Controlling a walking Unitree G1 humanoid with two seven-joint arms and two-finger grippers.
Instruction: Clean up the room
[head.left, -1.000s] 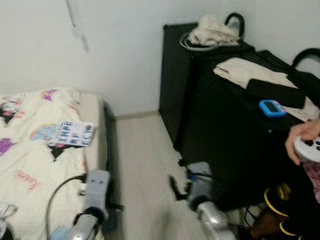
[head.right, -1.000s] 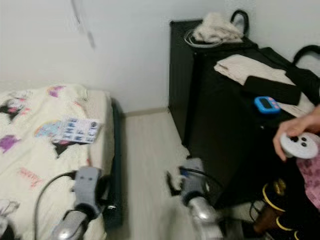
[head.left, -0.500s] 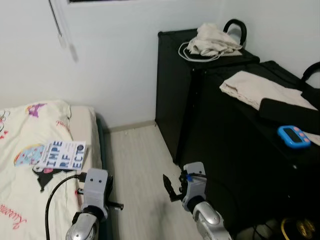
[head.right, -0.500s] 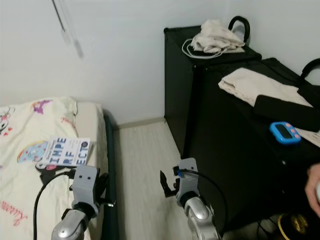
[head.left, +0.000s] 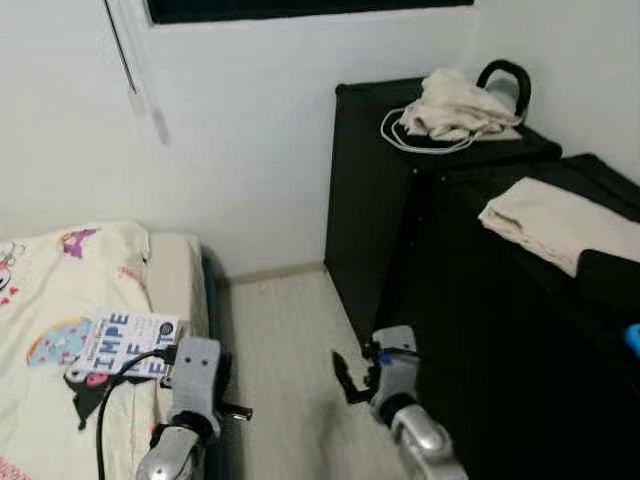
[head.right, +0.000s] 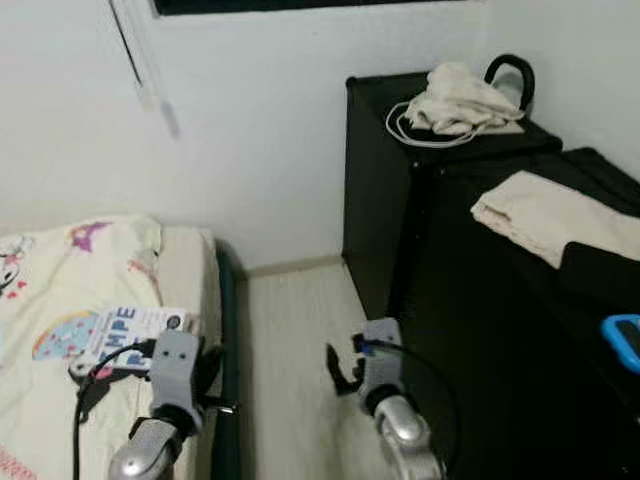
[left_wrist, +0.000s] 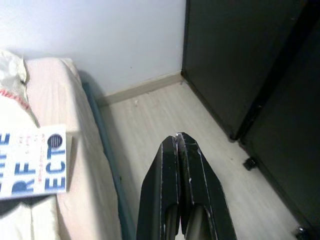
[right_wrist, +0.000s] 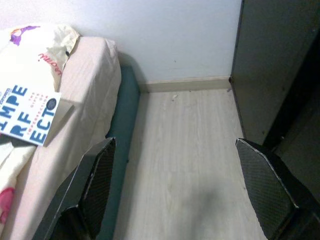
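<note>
Pale wood-look floor (right_wrist: 185, 145) – smooth, matt; the cabinet (head.left: 400, 180) is finished matt black; soft cloth (head.left: 455, 105) – cream – is heaped on it.

Bare floor strip (head.left: 290, 350) between bed (head.left: 175, 290) and black cabinets (head.left: 400, 230).

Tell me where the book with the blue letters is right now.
The book lies flat on the bed, on the robot's left, near the bed's floor-side edge, just ahead of the left tool.

The person's hand and white controller, seen at the right edge one second ago, are gone, and the blue timer (head.right: 622, 342) is now cropped at the lower right edge.
</note>
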